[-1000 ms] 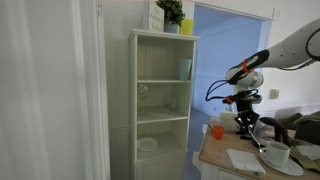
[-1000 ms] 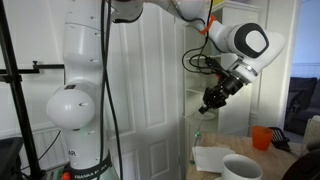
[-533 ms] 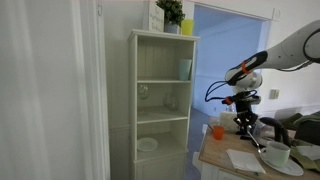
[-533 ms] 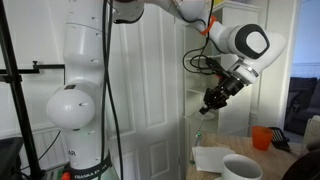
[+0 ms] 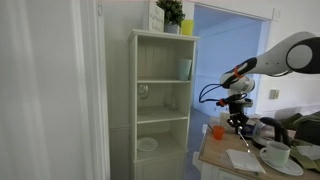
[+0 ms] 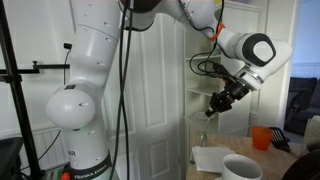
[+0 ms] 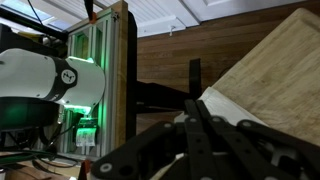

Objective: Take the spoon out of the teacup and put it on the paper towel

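My gripper [image 5: 237, 122] hangs above the wooden table, over the paper towel [image 5: 245, 158], a flat white sheet. In the exterior views the gripper [image 7: 194, 103] has its jaws pressed together on the spoon [image 7: 193, 75], a thin sliver sticking out past the fingertips, with the paper towel [image 7: 245, 112] below. The white teacup [image 5: 277, 153] on its saucer stands beside the towel, away from the gripper. In an exterior view the gripper [image 6: 213, 108] is high above the towel [image 6: 212, 158] and the teacup [image 6: 240, 168].
A small orange cup [image 5: 217, 131] stands on the table [image 5: 215, 160] near the gripper and shows again [image 6: 261, 137]. A dark rounded pot [image 5: 272, 128] sits behind the teacup. A tall white shelf unit [image 5: 160, 100] stands beside the table.
The arm has moved only a little, staying over the paper towel. The gripper stays shut.
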Action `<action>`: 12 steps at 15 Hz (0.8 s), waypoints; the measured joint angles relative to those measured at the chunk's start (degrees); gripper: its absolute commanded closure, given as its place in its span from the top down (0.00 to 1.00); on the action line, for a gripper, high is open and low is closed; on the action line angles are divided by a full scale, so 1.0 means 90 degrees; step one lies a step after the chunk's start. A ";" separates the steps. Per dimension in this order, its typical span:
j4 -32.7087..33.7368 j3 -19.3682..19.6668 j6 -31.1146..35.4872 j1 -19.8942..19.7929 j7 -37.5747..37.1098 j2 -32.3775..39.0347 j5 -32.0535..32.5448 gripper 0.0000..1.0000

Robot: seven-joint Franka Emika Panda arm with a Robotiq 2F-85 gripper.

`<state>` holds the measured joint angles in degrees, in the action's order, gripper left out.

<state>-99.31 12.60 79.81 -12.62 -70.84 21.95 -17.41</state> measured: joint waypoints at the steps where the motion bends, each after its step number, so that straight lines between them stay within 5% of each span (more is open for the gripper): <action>1: 0.0102 0.0001 -0.0008 -0.0001 -0.0012 0.0120 -0.0051 0.01; 12: 0.1337 0.0005 -0.0443 -0.0088 -0.0062 0.1483 -0.0221 0.01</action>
<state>-87.28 12.64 75.82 -13.41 -71.40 35.30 -19.40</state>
